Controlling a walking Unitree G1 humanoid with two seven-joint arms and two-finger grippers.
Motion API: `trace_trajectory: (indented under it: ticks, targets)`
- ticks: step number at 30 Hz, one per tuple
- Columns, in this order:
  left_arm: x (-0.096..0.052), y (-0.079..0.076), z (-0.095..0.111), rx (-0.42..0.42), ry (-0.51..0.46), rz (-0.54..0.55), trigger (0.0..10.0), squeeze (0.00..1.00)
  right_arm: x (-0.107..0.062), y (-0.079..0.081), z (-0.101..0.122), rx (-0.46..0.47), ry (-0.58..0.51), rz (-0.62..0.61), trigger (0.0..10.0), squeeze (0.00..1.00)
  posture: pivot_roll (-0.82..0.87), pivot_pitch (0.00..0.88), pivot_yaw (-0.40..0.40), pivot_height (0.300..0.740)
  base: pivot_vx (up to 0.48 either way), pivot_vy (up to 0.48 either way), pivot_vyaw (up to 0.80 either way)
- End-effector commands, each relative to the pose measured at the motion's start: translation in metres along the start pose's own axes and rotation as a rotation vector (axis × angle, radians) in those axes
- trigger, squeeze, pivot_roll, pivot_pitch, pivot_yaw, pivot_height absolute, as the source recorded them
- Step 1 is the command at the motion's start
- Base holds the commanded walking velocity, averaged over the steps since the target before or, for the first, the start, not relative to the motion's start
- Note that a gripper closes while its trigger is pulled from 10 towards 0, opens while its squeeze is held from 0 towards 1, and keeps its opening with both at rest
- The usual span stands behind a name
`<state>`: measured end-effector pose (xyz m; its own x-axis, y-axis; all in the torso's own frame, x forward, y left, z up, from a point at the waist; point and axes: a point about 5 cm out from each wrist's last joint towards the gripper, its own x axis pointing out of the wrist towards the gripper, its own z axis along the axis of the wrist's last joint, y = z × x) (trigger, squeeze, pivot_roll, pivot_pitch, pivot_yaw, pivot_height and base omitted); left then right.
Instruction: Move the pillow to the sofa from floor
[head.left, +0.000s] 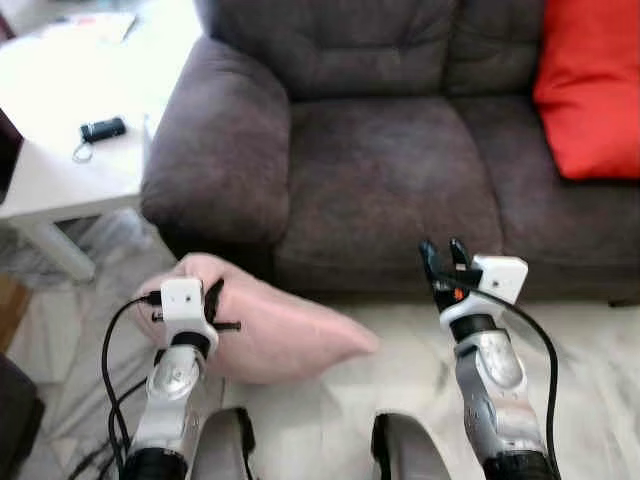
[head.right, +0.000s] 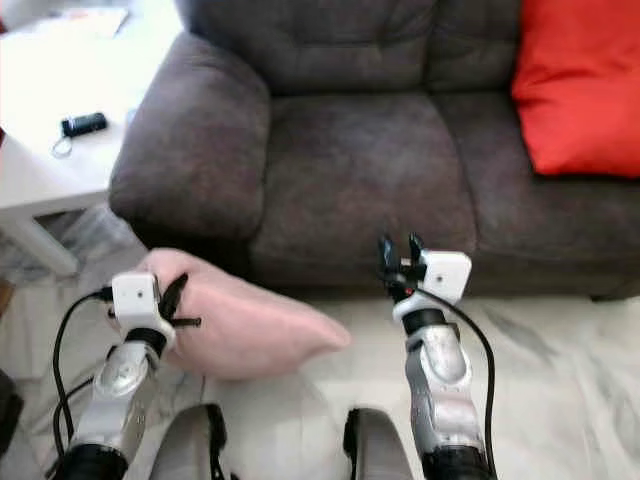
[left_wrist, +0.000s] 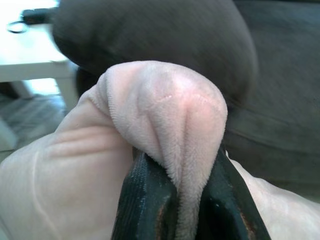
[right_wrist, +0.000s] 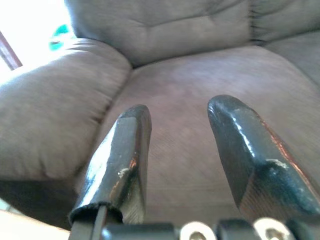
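Note:
A pale pink plush pillow (head.left: 275, 325) hangs above the light floor in front of the dark grey sofa (head.left: 390, 170), below its left armrest. My left gripper (left_wrist: 182, 200) is shut on a fold of the pillow (left_wrist: 165, 115), at the pillow's left end (head.left: 200, 300). My right gripper (head.left: 445, 262) is raised in front of the sofa's seat edge, open, with nothing between its fingers (right_wrist: 125, 155). The seat cushion (right_wrist: 190, 110) lies just ahead of it.
A red cushion (head.left: 590, 85) leans at the sofa's right. A white side table (head.left: 70, 110) stands left of the armrest with a small black device (head.left: 103, 129) on it. Pale floor (head.left: 590, 360) stretches to the right of the pillow.

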<state>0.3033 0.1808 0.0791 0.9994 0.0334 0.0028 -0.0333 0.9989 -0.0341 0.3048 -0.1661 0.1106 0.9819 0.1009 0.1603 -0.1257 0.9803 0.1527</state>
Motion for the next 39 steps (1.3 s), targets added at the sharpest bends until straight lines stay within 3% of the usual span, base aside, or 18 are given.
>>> trace_trajectory:
  ticks: [1,7,30,39]
  targets:
    - [0.006,-0.001,0.022,0.014,-0.099,-0.009,10.0,0.0,0.002,-0.001,0.002,0.005,-0.013,-0.005,10.0,0.0,-0.04,0.118,-0.008,0.706,0.0,0.0,0.0]
    - [0.007,-0.002,0.023,0.011,-0.101,-0.014,10.0,0.0,0.002,-0.001,0.002,0.003,-0.015,-0.006,10.0,0.0,-0.04,0.116,-0.006,0.74,0.0,0.0,0.0]
    - [0.007,-0.006,0.025,-0.001,-0.099,-0.035,10.0,0.0,0.005,-0.002,0.001,-0.004,-0.009,-0.01,10.0,0.0,-0.03,0.108,-0.004,0.74,0.0,0.0,0.0]
    - [0.007,-0.015,0.045,-0.028,-0.156,-0.105,10.0,0.0,0.007,0.0,-0.001,-0.008,-0.003,0.006,10.0,0.0,-0.01,0.083,0.0,0.74,0.0,0.0,0.0]
